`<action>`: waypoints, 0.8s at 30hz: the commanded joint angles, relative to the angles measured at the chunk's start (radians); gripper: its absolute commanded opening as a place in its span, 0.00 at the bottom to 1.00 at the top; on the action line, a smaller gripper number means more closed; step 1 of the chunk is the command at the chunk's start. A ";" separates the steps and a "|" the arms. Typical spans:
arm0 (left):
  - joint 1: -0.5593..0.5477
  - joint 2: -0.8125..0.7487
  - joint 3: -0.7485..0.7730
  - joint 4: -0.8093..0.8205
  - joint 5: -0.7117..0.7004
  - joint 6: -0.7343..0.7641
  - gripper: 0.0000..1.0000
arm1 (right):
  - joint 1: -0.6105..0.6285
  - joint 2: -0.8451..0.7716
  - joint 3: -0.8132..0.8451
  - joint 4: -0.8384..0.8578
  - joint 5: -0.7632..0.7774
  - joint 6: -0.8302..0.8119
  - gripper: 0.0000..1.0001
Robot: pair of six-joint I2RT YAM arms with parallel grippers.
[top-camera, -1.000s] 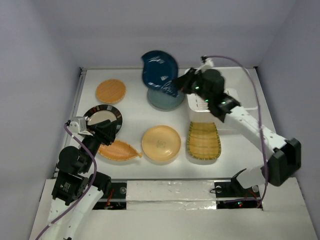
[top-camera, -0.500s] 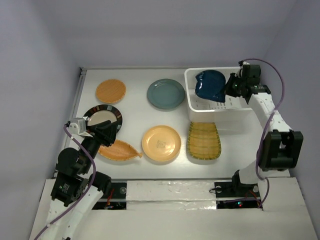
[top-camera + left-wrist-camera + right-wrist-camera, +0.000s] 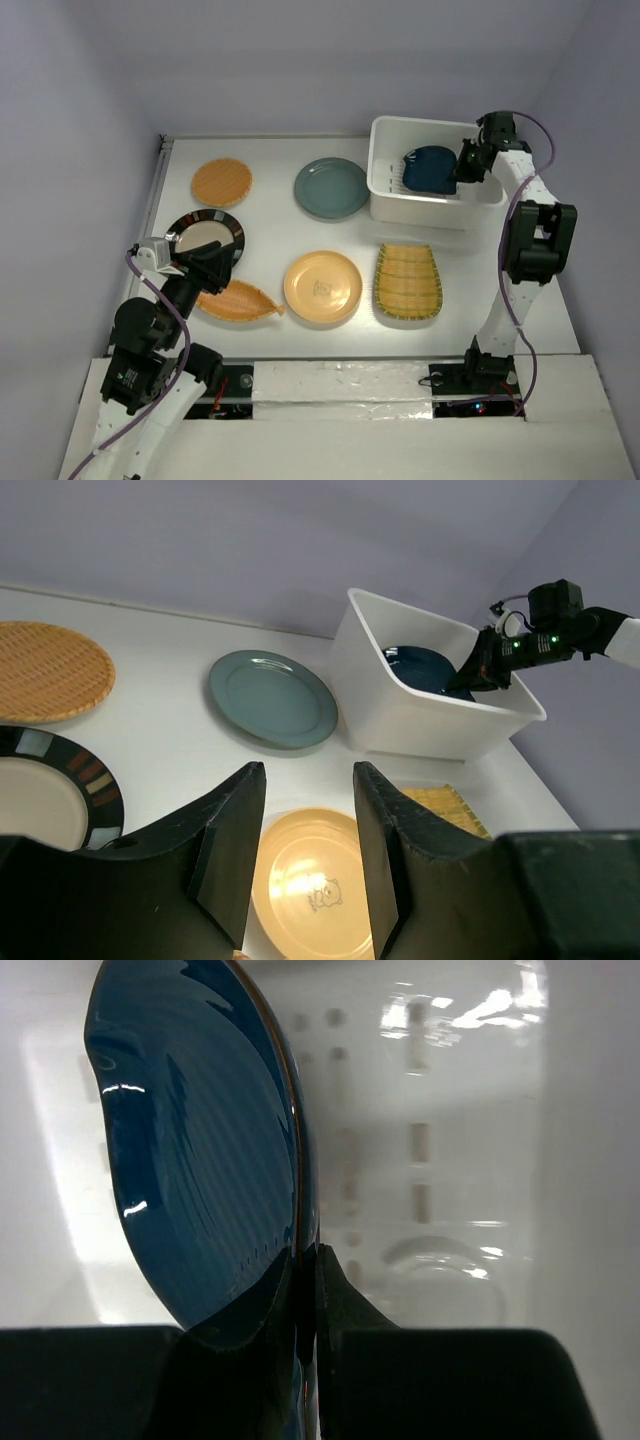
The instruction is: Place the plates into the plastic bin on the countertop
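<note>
The white plastic bin (image 3: 388, 205) stands at the back right of the countertop. My right gripper (image 3: 462, 168) is shut on the rim of the dark blue leaf plate (image 3: 428, 170), held on edge inside the bin; the right wrist view shows the plate (image 3: 190, 1160) against the perforated bottom (image 3: 420, 1160). My left gripper (image 3: 212, 262) is open and empty over the black-rimmed cream plate. The round orange plate (image 3: 221, 181), grey-teal plate (image 3: 331, 187), black-rimmed cream plate (image 3: 204, 234), round yellow plate (image 3: 322, 286) and ribbed yellow oblong plate (image 3: 407, 281) lie on the countertop.
Pale lavender walls bound the white countertop (image 3: 270, 230) at the back and sides. The left wrist view shows the bin (image 3: 420, 715), the grey-teal plate (image 3: 272, 697) and the yellow plate (image 3: 310, 880) ahead of the open fingers (image 3: 235, 850).
My right arm carried the blue leaf plate from above the grey-teal plate to the right, into the bin, and lowered it. The left arm has not moved.
</note>
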 commanded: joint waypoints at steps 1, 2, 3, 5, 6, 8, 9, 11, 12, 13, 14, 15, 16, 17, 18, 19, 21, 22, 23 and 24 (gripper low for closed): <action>-0.007 -0.008 0.014 0.031 -0.010 -0.002 0.38 | -0.050 -0.033 0.069 0.060 0.019 0.028 0.00; -0.007 -0.008 0.014 0.032 -0.008 -0.002 0.38 | -0.050 -0.028 0.070 0.063 0.007 0.016 0.00; -0.007 -0.008 0.014 0.032 -0.008 -0.002 0.38 | -0.050 -0.019 0.075 0.052 -0.001 0.008 0.00; -0.007 -0.006 0.015 0.032 -0.011 -0.003 0.38 | -0.050 0.008 0.081 0.022 -0.041 -0.015 0.00; -0.007 -0.006 0.014 0.031 -0.008 -0.002 0.38 | -0.050 0.016 0.081 0.014 -0.043 -0.018 0.00; -0.007 -0.006 0.014 0.031 -0.008 -0.002 0.38 | -0.050 0.025 0.061 0.011 -0.026 -0.019 0.06; -0.007 -0.006 0.014 0.031 -0.007 -0.002 0.38 | -0.050 0.027 0.052 0.011 -0.024 -0.021 0.12; -0.007 -0.008 0.014 0.031 -0.005 -0.002 0.38 | -0.050 0.024 0.032 0.008 -0.009 -0.027 0.36; -0.007 -0.008 0.014 0.034 -0.005 -0.003 0.38 | -0.050 0.019 0.024 0.009 -0.003 -0.025 0.42; -0.007 -0.008 0.014 0.034 -0.003 -0.002 0.38 | -0.050 0.015 0.016 0.014 0.014 -0.025 0.47; -0.007 -0.008 0.014 0.034 -0.003 -0.003 0.38 | -0.050 0.007 0.009 0.024 0.017 -0.019 0.53; -0.007 -0.008 0.014 0.034 -0.003 -0.002 0.38 | -0.050 -0.014 0.000 0.031 0.023 -0.013 0.55; -0.007 -0.008 0.014 0.034 -0.003 -0.002 0.38 | -0.050 -0.028 -0.004 0.041 0.037 0.001 0.58; -0.007 -0.008 0.014 0.032 -0.003 -0.003 0.38 | -0.050 -0.048 -0.010 0.054 0.034 0.008 0.60; -0.007 -0.006 0.014 0.034 -0.003 -0.002 0.38 | -0.050 -0.068 -0.014 0.063 0.028 0.016 0.61; -0.007 -0.006 0.014 0.032 -0.003 -0.003 0.38 | -0.050 -0.123 -0.025 0.073 0.031 0.025 0.63; -0.007 -0.005 0.014 0.032 -0.003 -0.002 0.38 | -0.050 -0.192 -0.043 0.127 0.028 0.054 0.71; -0.007 -0.005 0.014 0.032 -0.003 -0.003 0.38 | -0.050 -0.255 -0.050 0.141 0.026 0.063 0.74; -0.007 -0.005 0.014 0.032 -0.003 -0.003 0.38 | -0.050 -0.283 -0.051 0.152 0.022 0.079 0.79; -0.007 -0.003 0.014 0.034 -0.003 -0.002 0.38 | -0.050 -0.309 -0.053 0.156 0.014 0.090 0.81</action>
